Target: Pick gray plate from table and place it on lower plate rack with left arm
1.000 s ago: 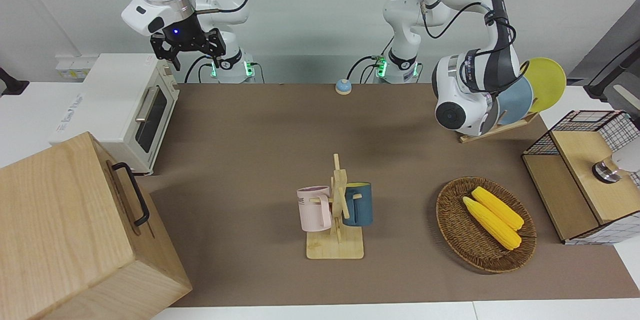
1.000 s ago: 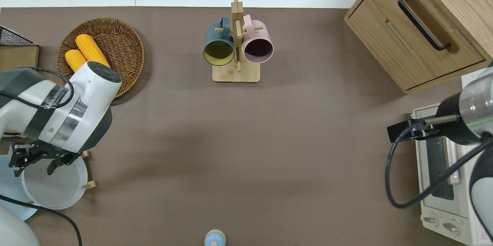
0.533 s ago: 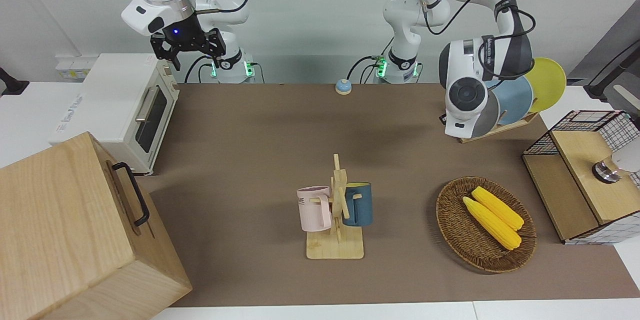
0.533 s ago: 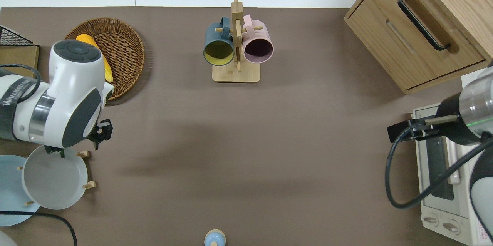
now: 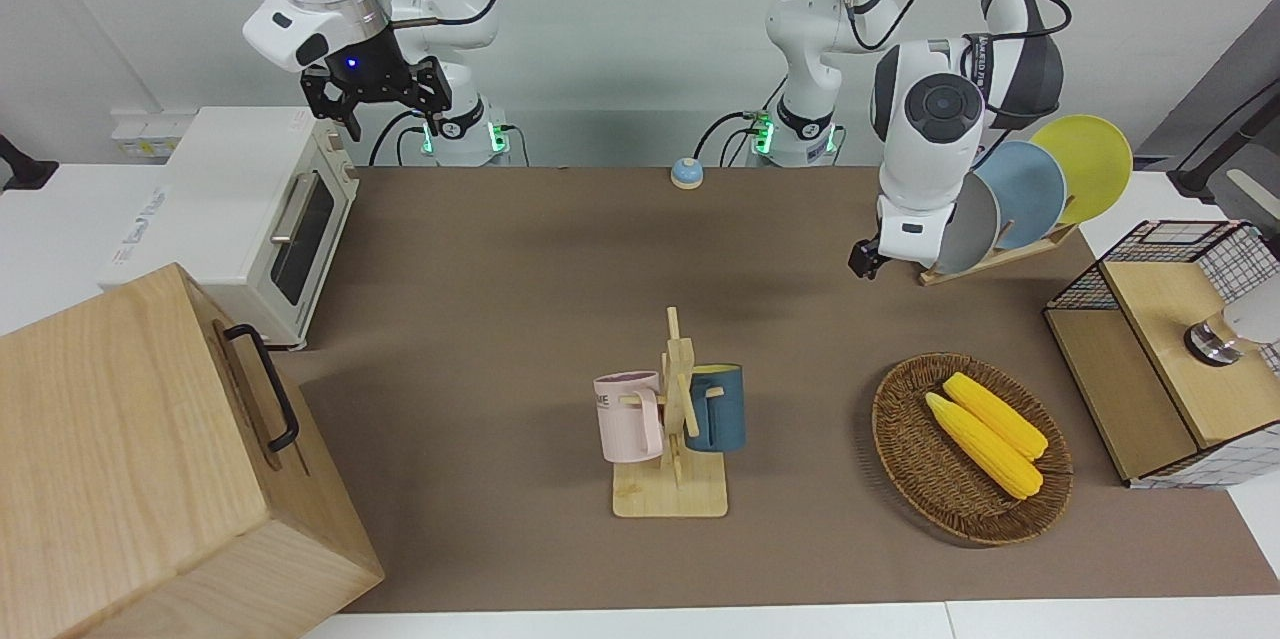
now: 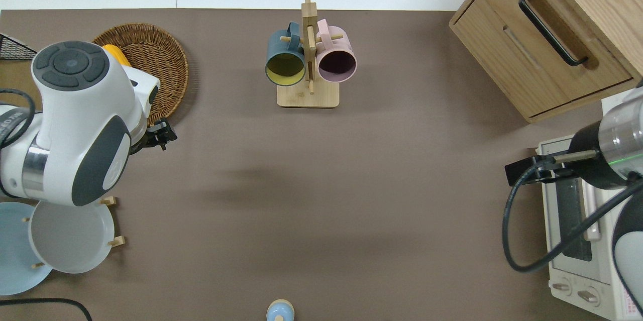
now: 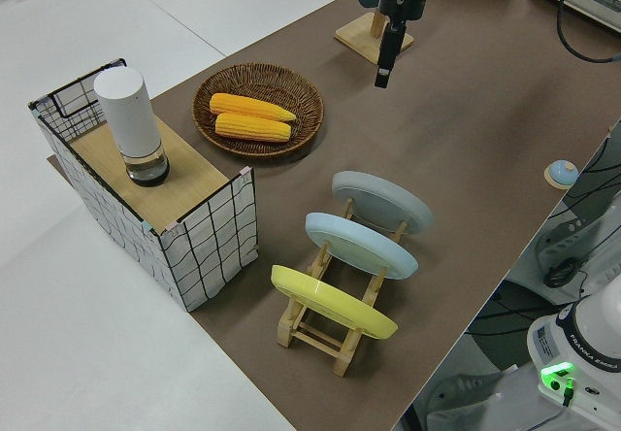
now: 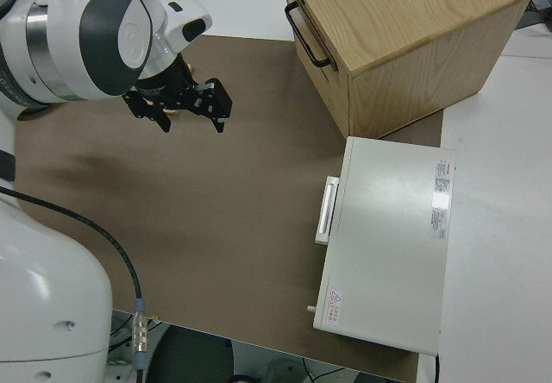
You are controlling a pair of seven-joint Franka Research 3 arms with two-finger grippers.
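Note:
The gray plate [image 6: 70, 235] [image 5: 968, 224] [image 7: 383, 201] leans in the lowest slot of the light-wood plate rack [image 7: 310, 329] [image 5: 1000, 257], free of any gripper. A blue plate [image 7: 361, 245] and a yellow plate [image 7: 330, 302] stand in the slots above it. My left gripper [image 6: 165, 136] [image 5: 866, 261] [image 7: 385, 72] hangs in the air over bare table beside the wicker basket, away from the rack, open and holding nothing. The right arm is parked, its gripper [image 8: 191, 127] [image 5: 378, 119] open.
A wicker basket [image 6: 166, 55] holds corn cobs [image 5: 985, 429]. The wooden mug stand [image 6: 307, 95] with two cups is mid-table. A wire-sided box [image 7: 209, 242] with a white canister sits near the rack. A wooden cabinet [image 5: 130, 459], toaster oven [image 5: 240, 209] and small blue bell [image 5: 686, 173] also stand here.
My left gripper has let go of the gray plate's rim and swung away from the rack to over the table by the basket. The plate stays in its slot.

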